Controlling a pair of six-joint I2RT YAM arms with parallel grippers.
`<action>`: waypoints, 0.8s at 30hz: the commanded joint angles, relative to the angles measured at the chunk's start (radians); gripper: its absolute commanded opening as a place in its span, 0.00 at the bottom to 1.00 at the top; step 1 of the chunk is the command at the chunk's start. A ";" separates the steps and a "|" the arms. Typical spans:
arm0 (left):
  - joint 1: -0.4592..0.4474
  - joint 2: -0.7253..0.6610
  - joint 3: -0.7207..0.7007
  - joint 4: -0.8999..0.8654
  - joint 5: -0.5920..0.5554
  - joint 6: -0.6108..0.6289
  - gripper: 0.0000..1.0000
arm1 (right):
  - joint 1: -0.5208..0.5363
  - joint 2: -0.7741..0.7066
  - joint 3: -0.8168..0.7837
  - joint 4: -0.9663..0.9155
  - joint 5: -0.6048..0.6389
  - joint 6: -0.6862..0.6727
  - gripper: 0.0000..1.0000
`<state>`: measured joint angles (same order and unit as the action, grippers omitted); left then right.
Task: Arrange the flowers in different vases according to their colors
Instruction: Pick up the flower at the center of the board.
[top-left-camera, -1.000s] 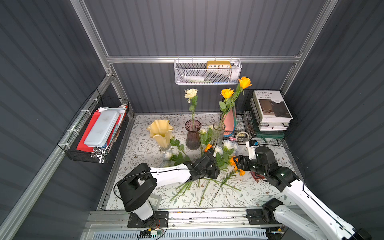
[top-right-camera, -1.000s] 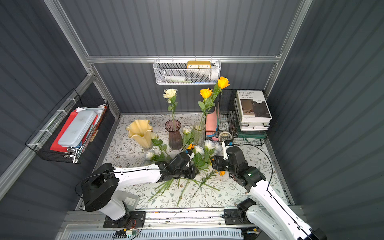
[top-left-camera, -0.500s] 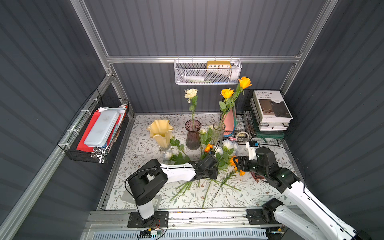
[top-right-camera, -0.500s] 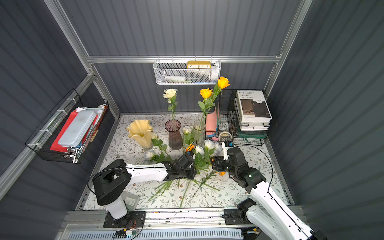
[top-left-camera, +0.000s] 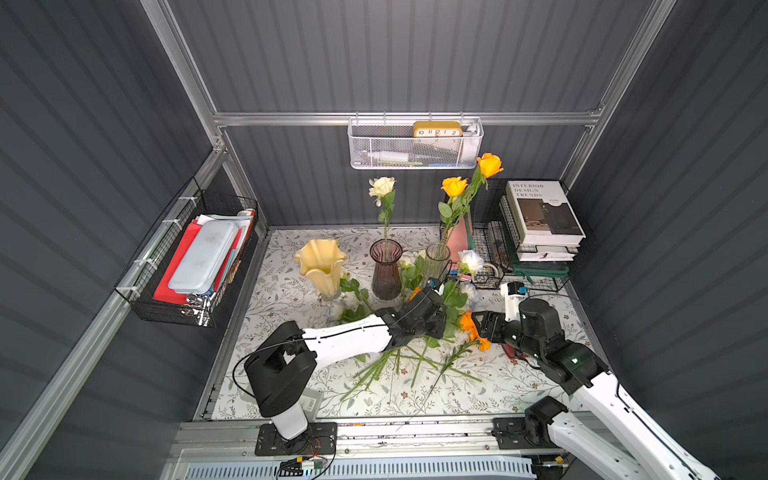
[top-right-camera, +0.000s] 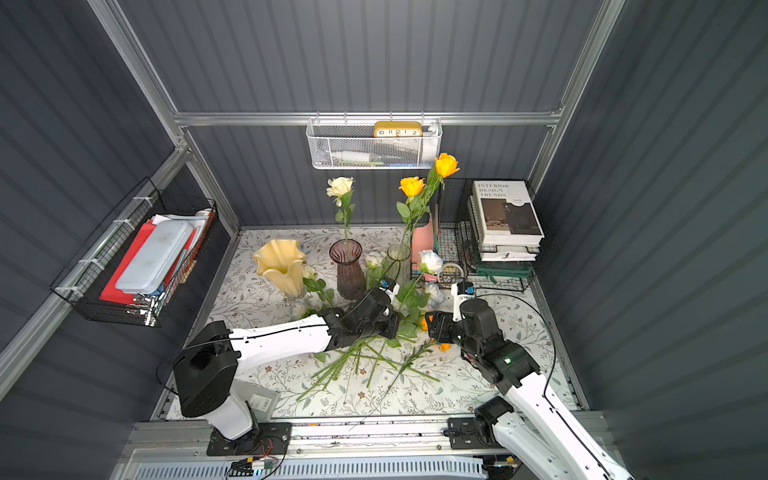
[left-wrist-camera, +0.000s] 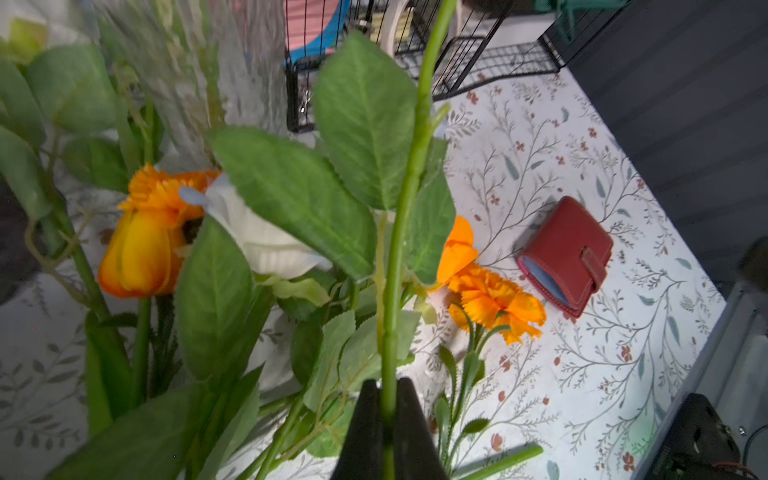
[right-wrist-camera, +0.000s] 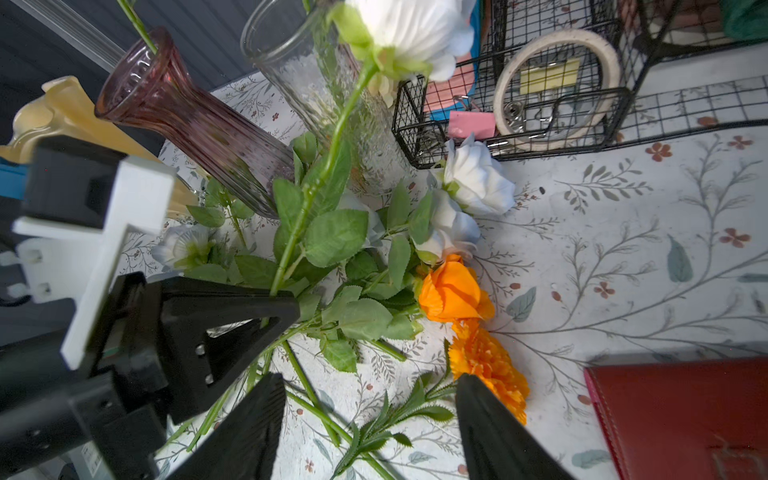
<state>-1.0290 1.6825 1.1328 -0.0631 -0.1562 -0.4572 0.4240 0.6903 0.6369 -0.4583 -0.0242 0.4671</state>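
Top views both show the floral-print tablecloth with three vases along the back: a pale yellow ruffled vase, a smoky purple ribbed glass vase holding one cream rose, and a clear ribbed glass cylinder holding two orange roses. Loose green-stemmed flowers lie heaped in front. The left gripper is pinched tight on the stem of a white rose. The right gripper hangs wide open over an orange marigold, gripping nothing.

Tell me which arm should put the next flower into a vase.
Left, probably. The left gripper is shut on the green stem of a white rose; the right gripper hangs open by an orange marigold, holding nothing.
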 joint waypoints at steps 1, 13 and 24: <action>-0.003 -0.053 0.031 0.043 0.027 0.102 0.00 | -0.012 -0.021 -0.021 -0.009 0.023 0.032 0.70; -0.001 -0.299 0.177 0.238 0.078 0.277 0.00 | -0.025 -0.058 -0.090 -0.002 0.002 0.069 0.70; 0.402 -0.436 0.268 0.349 -0.136 0.396 0.00 | -0.027 0.045 -0.119 0.136 -0.073 0.074 0.70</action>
<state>-0.6662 1.2148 1.3872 0.2623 -0.2588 -0.1280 0.4007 0.7246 0.5217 -0.3664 -0.0715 0.5381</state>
